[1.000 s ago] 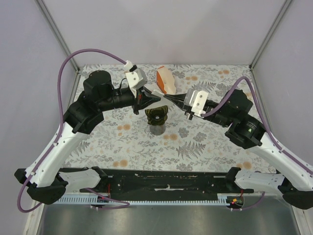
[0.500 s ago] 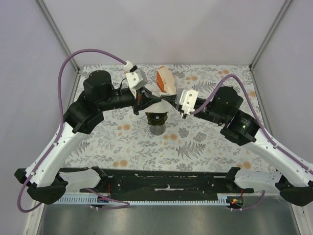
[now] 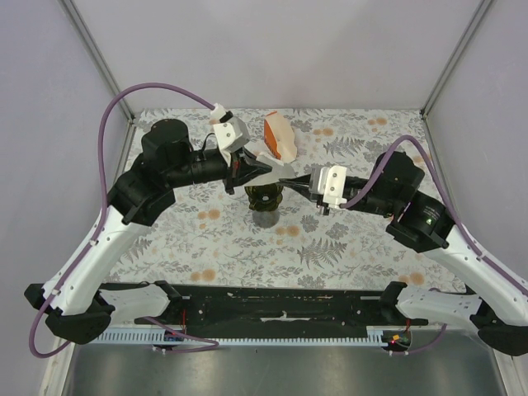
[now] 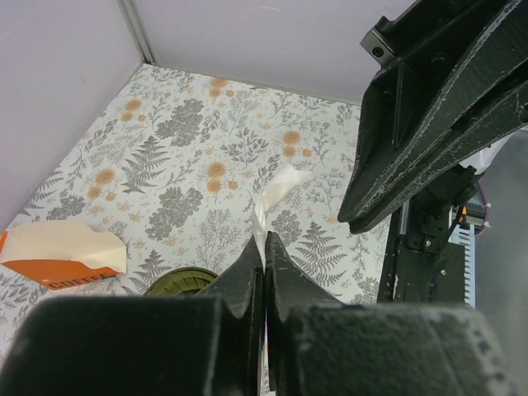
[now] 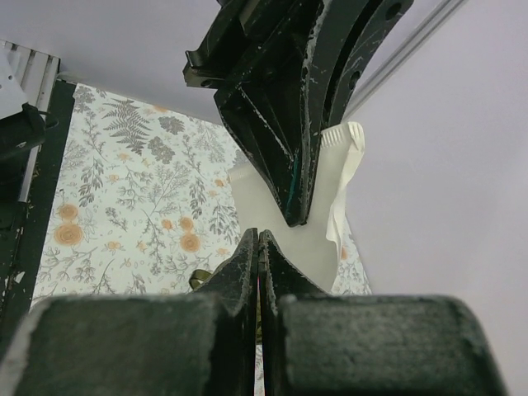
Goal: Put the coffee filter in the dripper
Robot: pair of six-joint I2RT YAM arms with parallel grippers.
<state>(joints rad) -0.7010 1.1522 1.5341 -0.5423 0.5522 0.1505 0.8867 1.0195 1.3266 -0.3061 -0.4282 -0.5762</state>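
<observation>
Floral cloth (image 3: 346, 239) below; above the dripper (image 3: 264, 198), your left gripper (image 4: 264, 245) pinches the coffee filter (image 4: 276, 186). Your right gripper (image 5: 259, 239) sits closed nearby. Likely feather-light, limp paper: hold an edge gently.

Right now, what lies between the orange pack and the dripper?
In the top view, the left gripper, shut on the coffee filter, lies between them.

The overhead camera looks down on the dripper (image 3: 264, 196) from high and behind; both wrist cameras sit well above it, facing each other, each showing only part of it.
</observation>
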